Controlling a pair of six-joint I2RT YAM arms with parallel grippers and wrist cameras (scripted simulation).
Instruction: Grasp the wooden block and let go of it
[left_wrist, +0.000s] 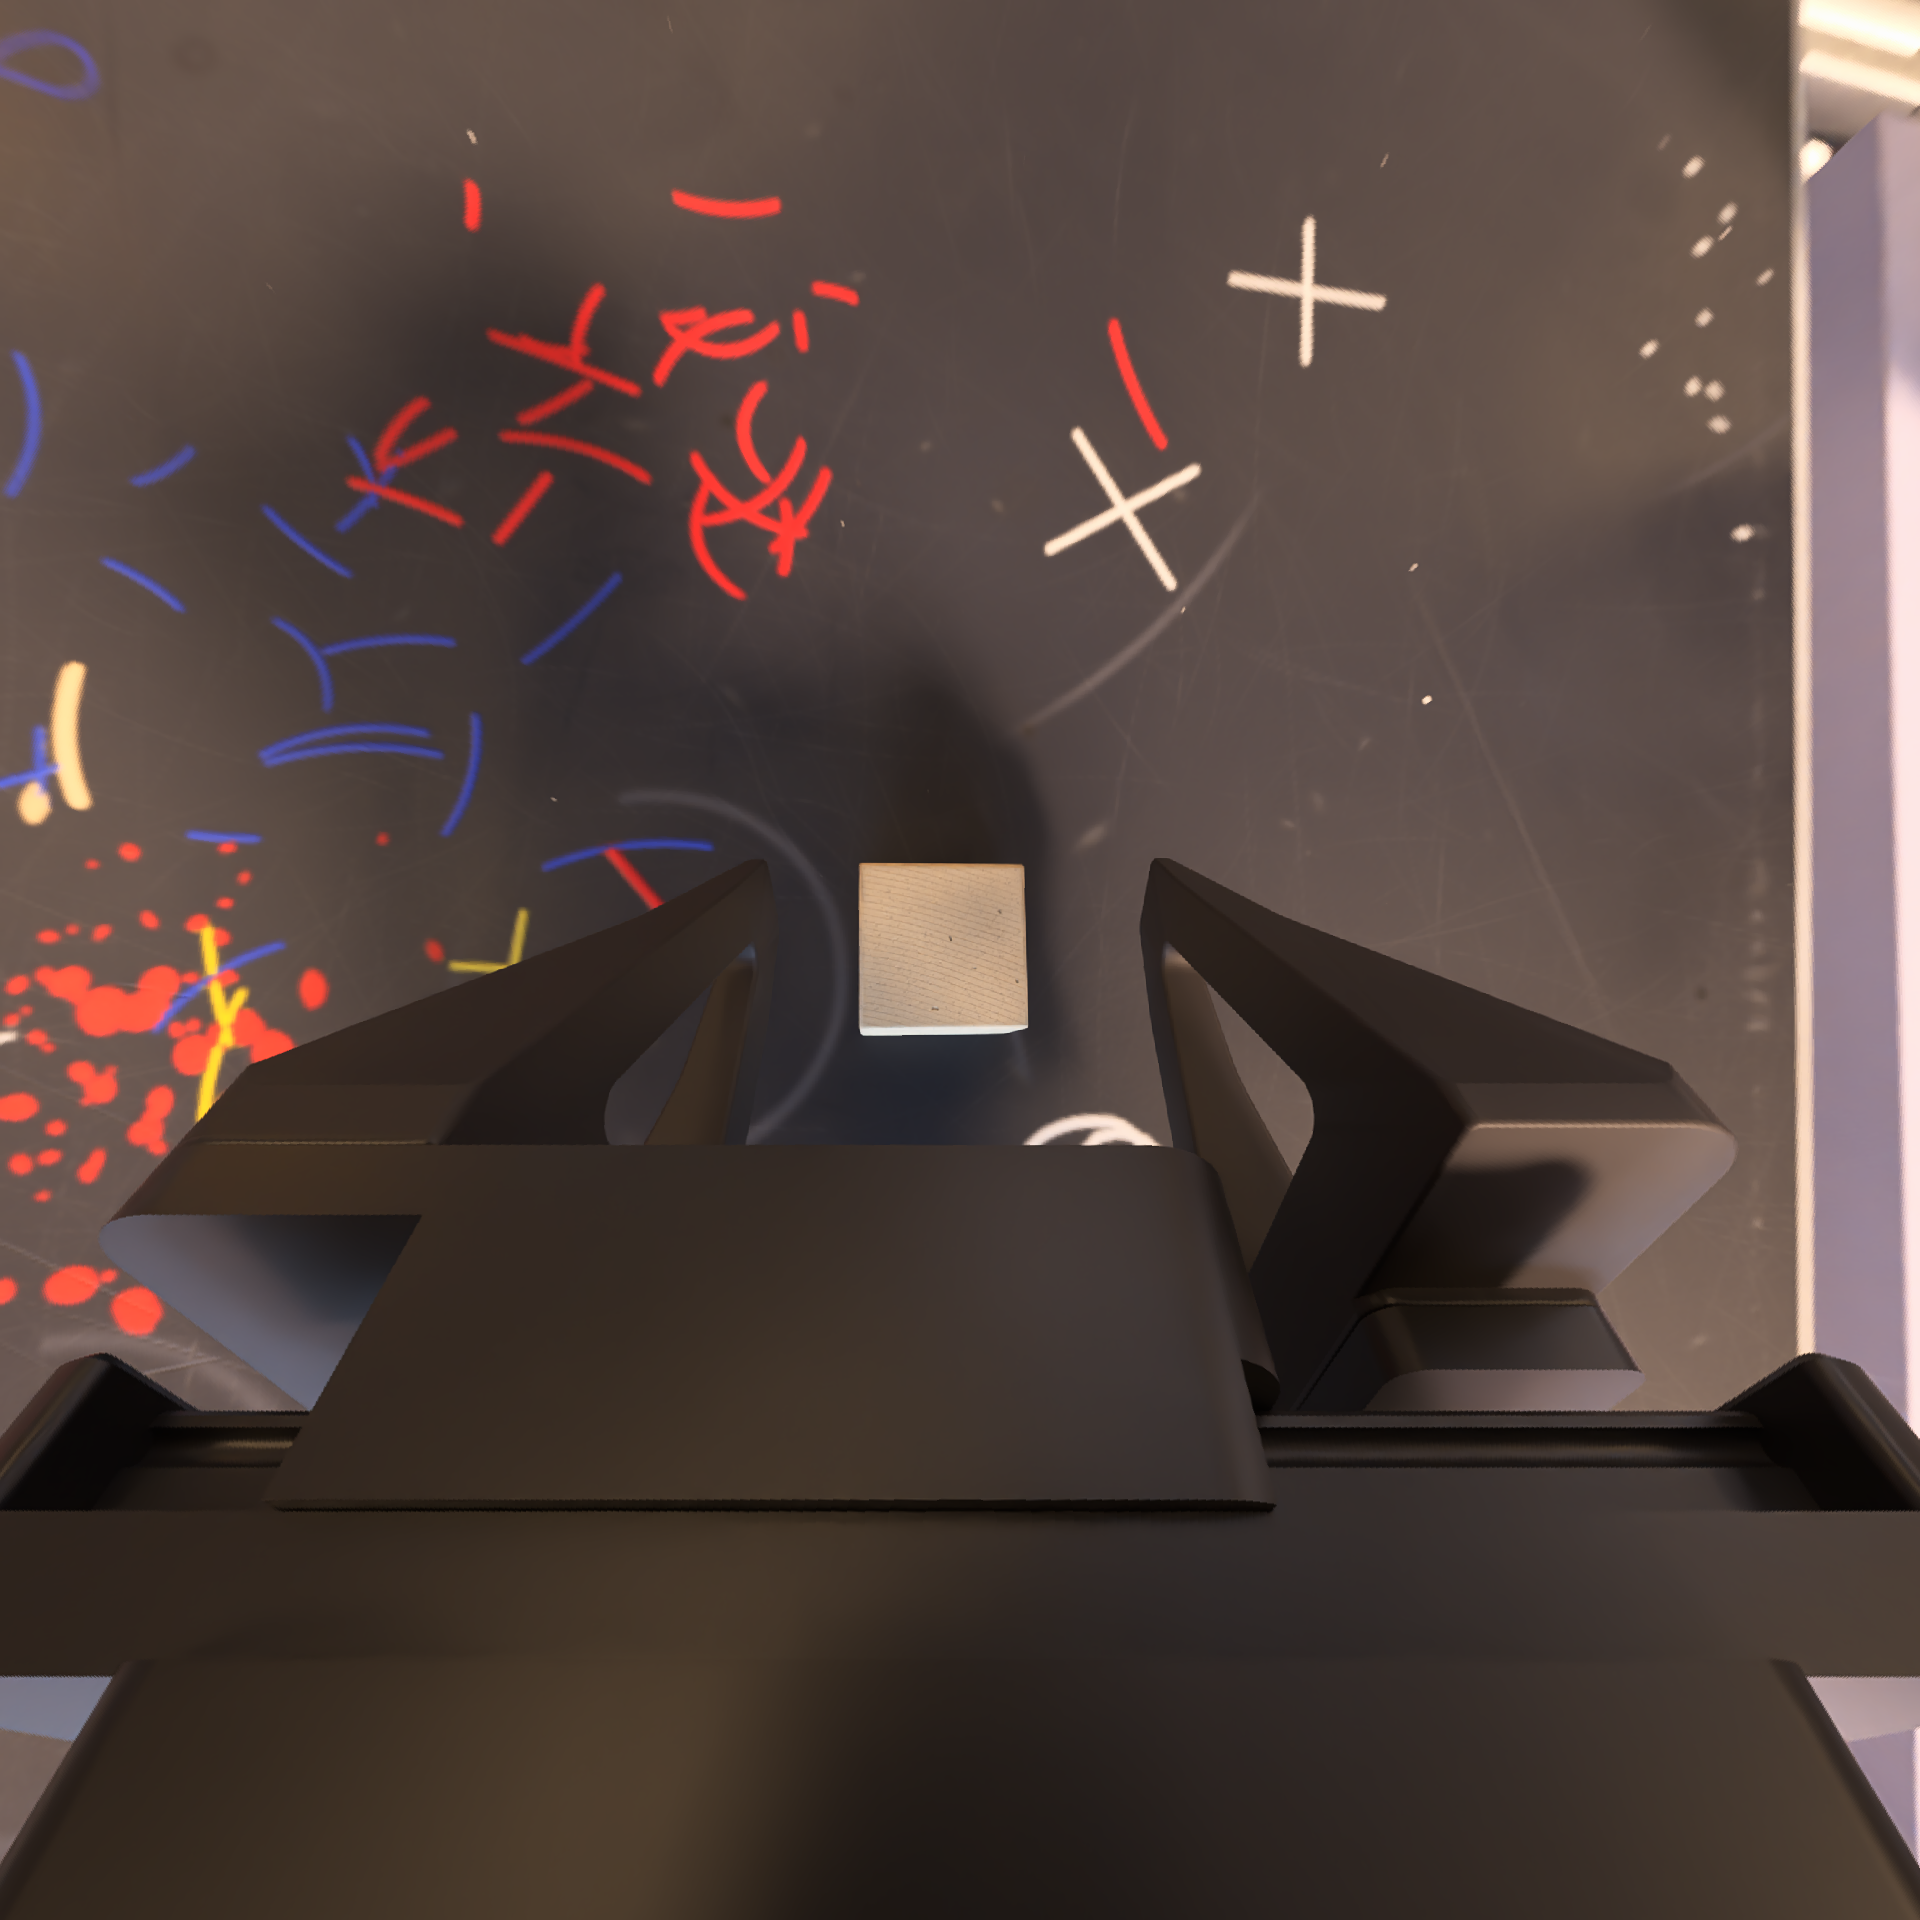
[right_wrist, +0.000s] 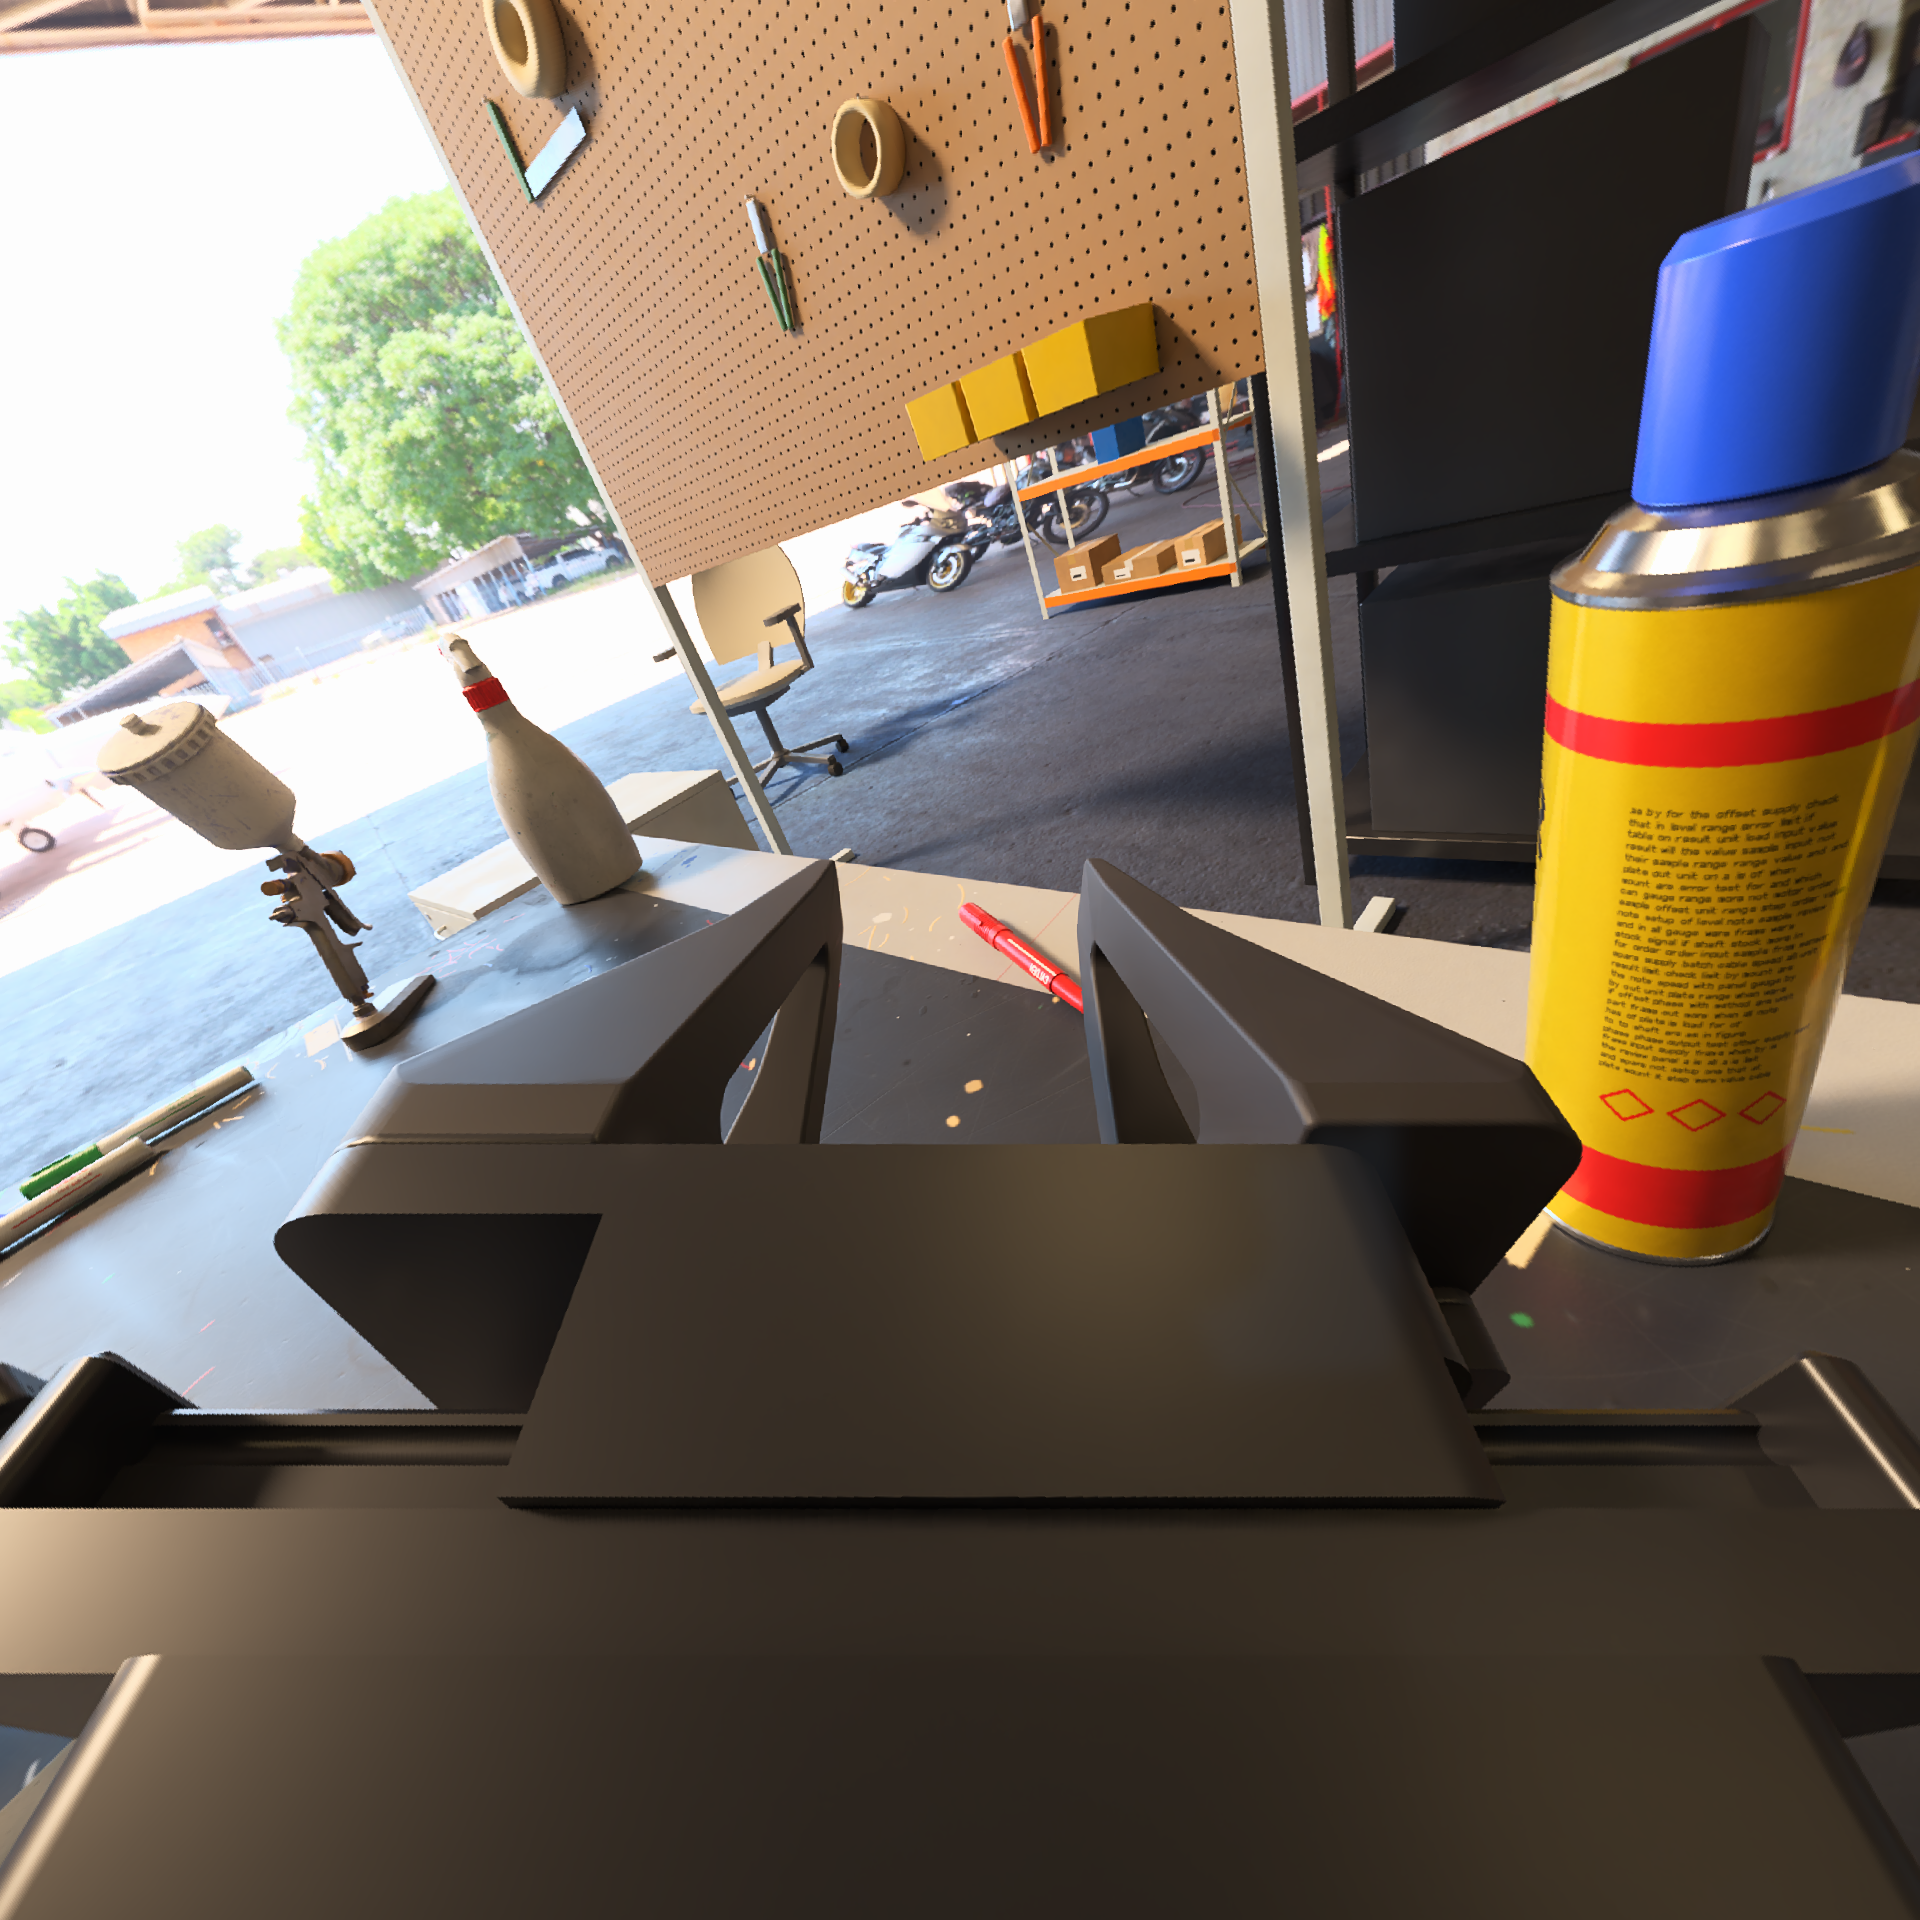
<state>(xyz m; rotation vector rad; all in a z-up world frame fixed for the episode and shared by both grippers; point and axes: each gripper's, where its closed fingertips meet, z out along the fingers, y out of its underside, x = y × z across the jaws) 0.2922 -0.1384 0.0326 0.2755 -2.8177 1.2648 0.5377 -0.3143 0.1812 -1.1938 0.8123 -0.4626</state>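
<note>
The left gripper (left_wrist: 956, 935) points straight down at a dark, scuffed tabletop (left_wrist: 1455, 727), its black body filling the near half of its wrist view and its two fingers spread wide, holding nothing. Between the fingertips, clear of both, the pale wooden block (left_wrist: 942, 948) lies flat on the tabletop, squared to the camera, with a gap on either side. Red, blue, white and yellow paint marks (left_wrist: 665, 416) scatter across the surface to the left and far side of the block.

The right gripper (right_wrist: 958, 935) is held low and nearly level over the bench, its fingers parted and empty. A red marker (right_wrist: 1018, 956) lies on the bench beyond the fingertips. A yellow spray can (right_wrist: 1704, 883) with a blue cap stands upright, near right. At far left stand a spray gun (right_wrist: 249, 831) and a white bottle (right_wrist: 551, 790), with a pegboard (right_wrist: 883, 312) behind them.
</note>
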